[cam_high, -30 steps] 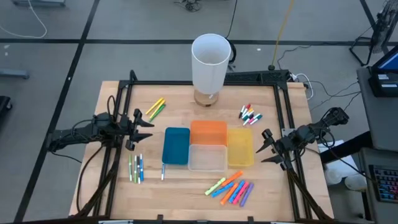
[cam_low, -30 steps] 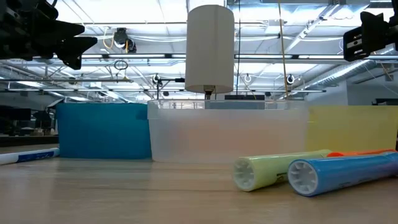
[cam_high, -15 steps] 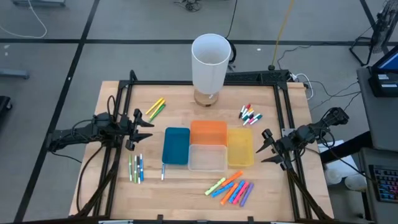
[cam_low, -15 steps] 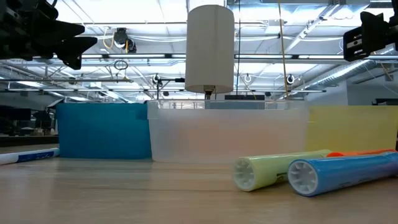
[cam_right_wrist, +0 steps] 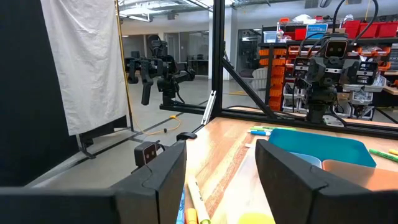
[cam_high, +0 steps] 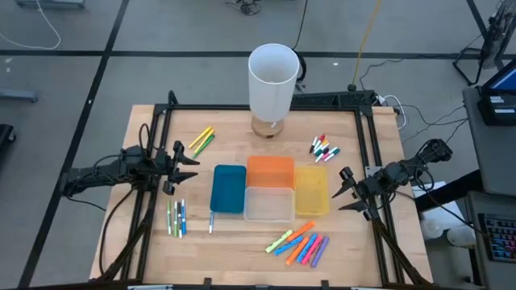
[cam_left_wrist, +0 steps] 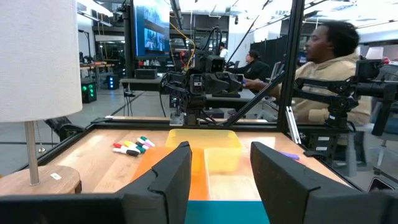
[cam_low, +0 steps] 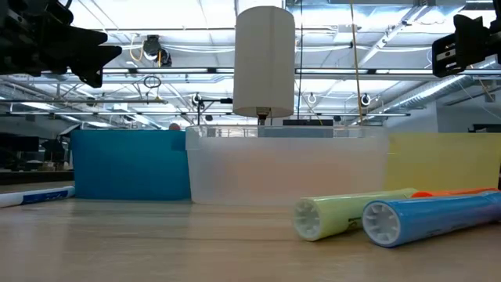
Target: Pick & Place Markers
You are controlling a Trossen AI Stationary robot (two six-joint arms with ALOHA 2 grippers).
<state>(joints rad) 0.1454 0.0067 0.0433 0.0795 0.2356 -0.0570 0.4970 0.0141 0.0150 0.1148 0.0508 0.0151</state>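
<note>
No marker was picked yet. The left tool (cam_high: pixel 182 167) and right tool (cam_high: pixel 345 193) hovered open and empty at the worktop (cam_high: pixel 234 254) edges. Markers (cam_high: pixel 298 242) lay in 4 clusters around the bins (cam_high: pixel 228 189). Next, one tool should descend over a cluster.

Markers (cam_high: pixel 301 243) lie around four central bins (cam_high: pixel 269 192).

Even, bright overhead light fills every view, and shadows on the tabletop (cam_high: pixel 242 242) stay soft and short. In the low view ceiling strip lights (cam_low: pixel 352 16) glare white, and the nearest markers (cam_low: pixel 391 215) look slightly soft. The person (cam_left_wrist: pixel 326 62) in the left wrist view is motion-blurred.
</note>
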